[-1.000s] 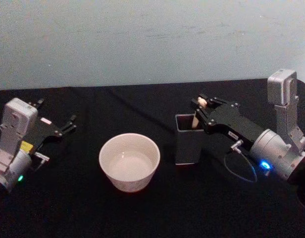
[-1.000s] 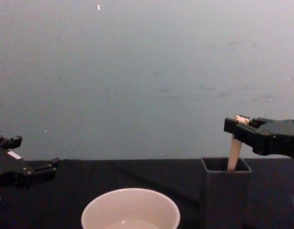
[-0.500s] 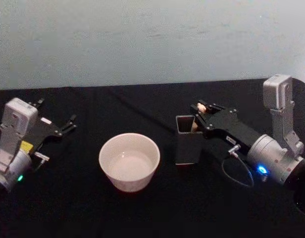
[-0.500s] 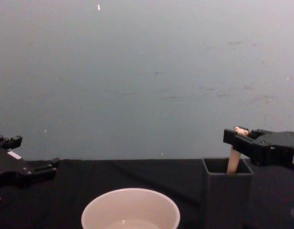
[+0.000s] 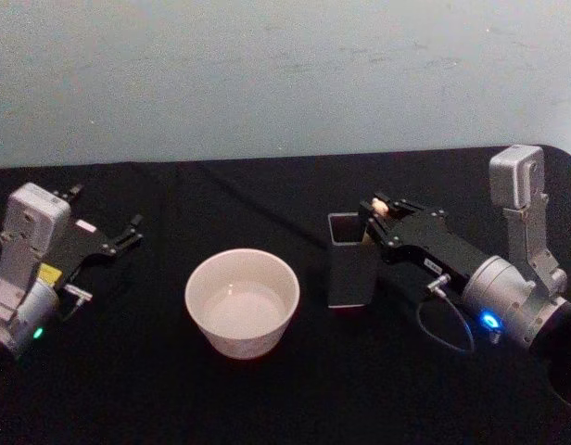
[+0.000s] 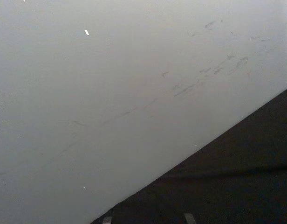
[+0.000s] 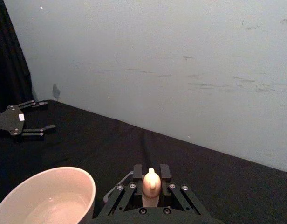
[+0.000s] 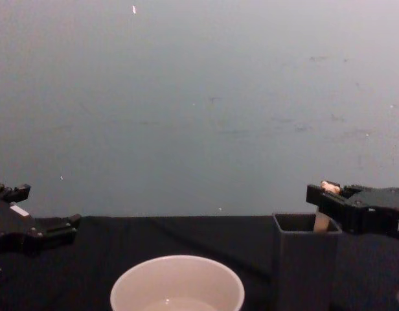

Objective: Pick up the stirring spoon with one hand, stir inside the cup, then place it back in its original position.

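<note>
The stirring spoon [image 5: 380, 208] stands in the dark grey square holder [image 5: 348, 273], with just its beige bear-shaped head [image 7: 151, 182] and a short piece of handle [image 8: 322, 222] above the rim. My right gripper [image 5: 376, 209] is shut on that head, right over the holder's opening [image 8: 305, 223]. The cream-white cup [image 5: 241, 301] sits left of the holder with a little clear liquid inside, also visible in the right wrist view [image 7: 45, 196]. My left gripper [image 5: 107, 209] hangs open at the far left, holding nothing.
A black cloth [image 5: 267, 399] covers the table, and a pale wall [image 5: 267, 74] rises behind it. A thin dark fold [image 5: 258, 209] runs across the cloth behind the cup. The holder stands close to the cup's right side.
My right gripper has come down with the spoon, which has sunk deeper into the holder until little more than its head shows. The left arm has stayed still.
</note>
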Available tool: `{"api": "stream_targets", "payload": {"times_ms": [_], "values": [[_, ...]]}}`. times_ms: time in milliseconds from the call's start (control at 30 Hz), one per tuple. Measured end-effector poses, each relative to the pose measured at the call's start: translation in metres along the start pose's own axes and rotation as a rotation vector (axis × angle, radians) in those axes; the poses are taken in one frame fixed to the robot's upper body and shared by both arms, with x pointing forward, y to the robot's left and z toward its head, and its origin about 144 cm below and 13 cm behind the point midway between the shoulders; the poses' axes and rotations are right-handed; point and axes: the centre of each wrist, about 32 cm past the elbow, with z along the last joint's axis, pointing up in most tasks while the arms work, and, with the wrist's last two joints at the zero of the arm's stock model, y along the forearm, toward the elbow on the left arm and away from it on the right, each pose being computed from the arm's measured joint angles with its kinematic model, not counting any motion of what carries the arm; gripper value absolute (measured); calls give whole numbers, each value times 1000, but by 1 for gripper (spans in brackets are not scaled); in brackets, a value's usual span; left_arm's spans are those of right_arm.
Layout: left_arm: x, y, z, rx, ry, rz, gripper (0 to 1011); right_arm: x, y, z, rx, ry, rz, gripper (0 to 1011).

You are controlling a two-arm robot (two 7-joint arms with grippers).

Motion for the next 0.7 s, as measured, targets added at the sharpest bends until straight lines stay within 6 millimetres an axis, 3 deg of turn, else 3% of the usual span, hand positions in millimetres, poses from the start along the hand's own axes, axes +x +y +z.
{"api": "stream_targets", "payload": {"times_ms": [567,700], "values": [[0,0,0,0,0,0,1001,0,0,0,-2,-5,-4,222],[0,0,0,0,0,0,1001,0,0,0,-1,-5,-4,354]]}}
